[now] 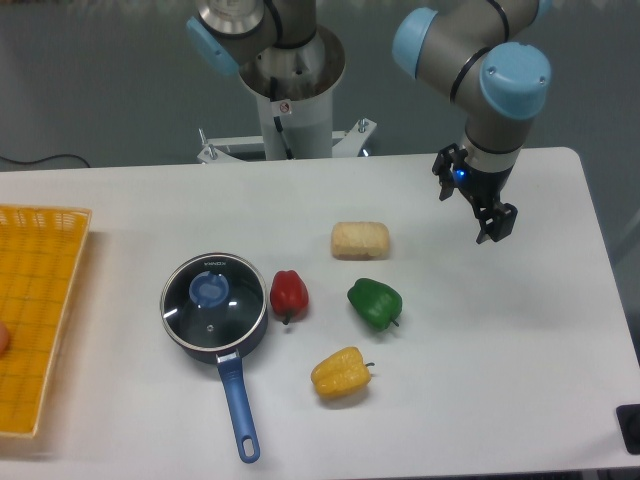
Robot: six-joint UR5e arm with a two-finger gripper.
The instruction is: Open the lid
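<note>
The round glass lid (222, 316) with a metal rim and a blue centre knob (209, 291) sits closed on the dark saucepan (246, 345), left of the table's middle. The saucepan's blue handle (238, 408) points toward the front edge. My gripper (470, 204) hangs over the right part of the table, far to the right of the lid and apart from it. Its fingers are spread and nothing is between them.
A red pepper (289, 294) lies right beside the pan. A green pepper (375, 303), a yellow pepper (341, 373) and a beige bread block (360, 240) lie mid-table. A yellow basket (35, 310) stands at the left edge.
</note>
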